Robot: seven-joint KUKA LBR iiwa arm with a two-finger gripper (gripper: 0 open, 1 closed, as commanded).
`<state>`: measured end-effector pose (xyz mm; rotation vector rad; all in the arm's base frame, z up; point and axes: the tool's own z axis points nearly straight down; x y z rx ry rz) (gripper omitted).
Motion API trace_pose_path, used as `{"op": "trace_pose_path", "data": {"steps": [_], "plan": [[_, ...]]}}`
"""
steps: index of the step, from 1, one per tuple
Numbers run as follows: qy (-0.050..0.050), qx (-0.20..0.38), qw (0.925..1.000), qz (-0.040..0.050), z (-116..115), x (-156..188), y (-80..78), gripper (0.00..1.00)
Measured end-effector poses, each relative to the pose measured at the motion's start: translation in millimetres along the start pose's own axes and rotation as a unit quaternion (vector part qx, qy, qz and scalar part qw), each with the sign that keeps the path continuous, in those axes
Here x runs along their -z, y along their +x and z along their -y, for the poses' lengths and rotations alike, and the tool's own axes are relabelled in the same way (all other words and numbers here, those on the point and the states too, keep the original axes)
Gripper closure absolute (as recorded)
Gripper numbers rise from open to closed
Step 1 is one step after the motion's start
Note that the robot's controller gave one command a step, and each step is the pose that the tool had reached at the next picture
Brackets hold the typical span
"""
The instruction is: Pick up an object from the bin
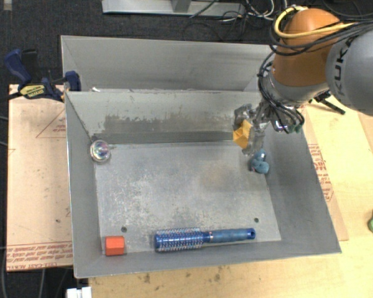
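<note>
Though I cannot tell whether my gripper (256, 153) is spread or closed, it hangs at a small teal lump (259, 165) well beyond the handle end of the blue brush (202, 238), so I should centre on that lump, clear of the yellow block (240, 135) just farther from the brush, and descend straight.

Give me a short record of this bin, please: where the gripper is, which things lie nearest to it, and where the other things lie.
gripper: near the far right corner of the grey metal bin
nearest things: small yellow block right beside it, toward the view's left; small light-blue lump on the floor just in front of it
held thing: cannot tell
far left corner: shiny clear ball
near left corner: orange-red cube
near wall: blue plastic hairbrush, lying flat along it, bristle end toward the cube
</note>
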<state>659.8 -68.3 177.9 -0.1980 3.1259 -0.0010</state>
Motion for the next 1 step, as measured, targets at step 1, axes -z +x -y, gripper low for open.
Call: {"op": "trace_pose_path", "data": {"steps": [1], "plan": [[0.0,0.0,1.0,-0.0012,0.3,19.9,-1.6,1.0]]}}
